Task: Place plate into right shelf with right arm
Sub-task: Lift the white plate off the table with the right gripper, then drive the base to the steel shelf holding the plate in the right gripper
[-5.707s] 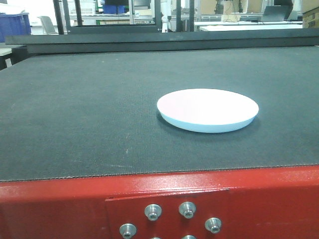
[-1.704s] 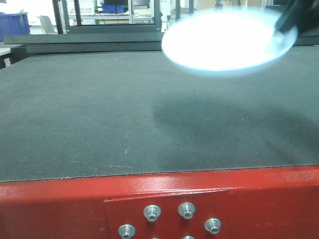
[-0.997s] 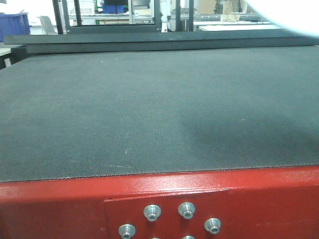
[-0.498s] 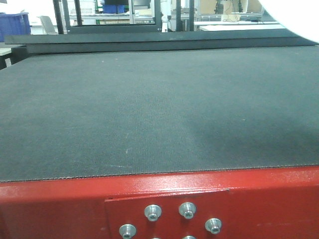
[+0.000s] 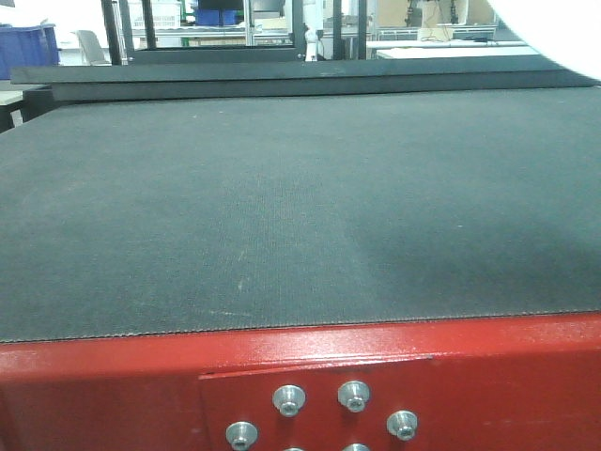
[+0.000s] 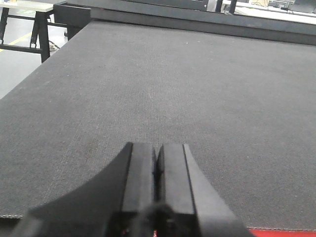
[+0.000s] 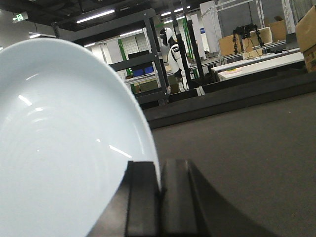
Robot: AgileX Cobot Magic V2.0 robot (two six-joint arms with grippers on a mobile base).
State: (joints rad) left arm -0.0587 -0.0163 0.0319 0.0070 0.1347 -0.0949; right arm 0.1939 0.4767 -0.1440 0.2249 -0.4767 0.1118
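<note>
On the left, the left fingers (image 6: pixel 140 170) are pressed together on nothing and hover low over the black woven surface (image 6: pixel 197 89), idle. Across the middle of the front view that surface now bears nothing. The white plate (image 5: pixel 562 26), which lay flat right of centre a few seconds ago, has gone up and off to the right. Only a blurred white patch of it shows in the top right corner, hardly shifted over the last half second. The right wrist view tells us where it is: in the air and tilted, its glossy hollow face filling the left of the picture. The right fingers (image 7: pixel 143 197) are clamped on its rim, one on either side of the edge. We judge the pick-up done and the carry under way. What remains is the swing to the right shelf, which we cannot make out in any view, and setting the plate there. We think a grip on so thin and smooth a rim could slip in a sharp turn.
</note>
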